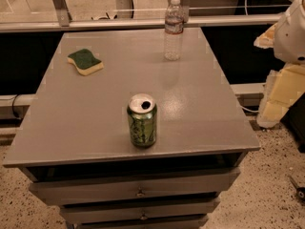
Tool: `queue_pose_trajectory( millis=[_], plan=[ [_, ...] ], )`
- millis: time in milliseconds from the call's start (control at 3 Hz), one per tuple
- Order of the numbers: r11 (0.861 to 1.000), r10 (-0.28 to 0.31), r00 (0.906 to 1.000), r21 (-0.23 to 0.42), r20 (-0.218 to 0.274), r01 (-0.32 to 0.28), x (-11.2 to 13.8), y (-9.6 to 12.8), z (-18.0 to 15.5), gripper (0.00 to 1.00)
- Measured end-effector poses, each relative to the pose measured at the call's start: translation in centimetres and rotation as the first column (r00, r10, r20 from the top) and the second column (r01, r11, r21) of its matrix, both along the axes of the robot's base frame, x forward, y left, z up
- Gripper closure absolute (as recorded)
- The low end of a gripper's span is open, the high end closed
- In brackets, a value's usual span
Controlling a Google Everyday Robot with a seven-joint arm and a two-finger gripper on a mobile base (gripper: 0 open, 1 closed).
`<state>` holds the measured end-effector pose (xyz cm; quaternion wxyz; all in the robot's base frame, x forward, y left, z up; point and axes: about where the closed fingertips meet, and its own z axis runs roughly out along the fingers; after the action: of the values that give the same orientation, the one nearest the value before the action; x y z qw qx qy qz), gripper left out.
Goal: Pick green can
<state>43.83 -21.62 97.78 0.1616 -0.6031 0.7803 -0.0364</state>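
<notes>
The green can [142,120] stands upright near the counter's [200,123] front edge, well apart from the bottle [173,28] and sponge [85,61], likely easy to reach, while the claw is in sight on the white arm [291,30] at the view's right edge, wide open.

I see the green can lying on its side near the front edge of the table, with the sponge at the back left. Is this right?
Not quite: the camera view shows the green can standing upright near the front edge of the table. The sponge is at the back left, as said. The gripper is in view at the right edge, wide open.
</notes>
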Motion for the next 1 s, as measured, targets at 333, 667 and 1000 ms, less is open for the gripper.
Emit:
queue_pose_trajectory(
  millis=[333, 667, 1000],
  plan=[
    [1.000, 0.004, 1.0000, 0.006, 0.001, -0.004, 0.1, 0.1, -0.1, 0.00],
    [1.000, 0.018, 0.9998, 0.025, 0.004, -0.018, 0.4, 0.4, -0.3, 0.00],
    [0.990, 0.070, 0.9972, 0.127, -0.024, -0.067, 1.8, 3.8, -3.5, 0.00]
  ],
)
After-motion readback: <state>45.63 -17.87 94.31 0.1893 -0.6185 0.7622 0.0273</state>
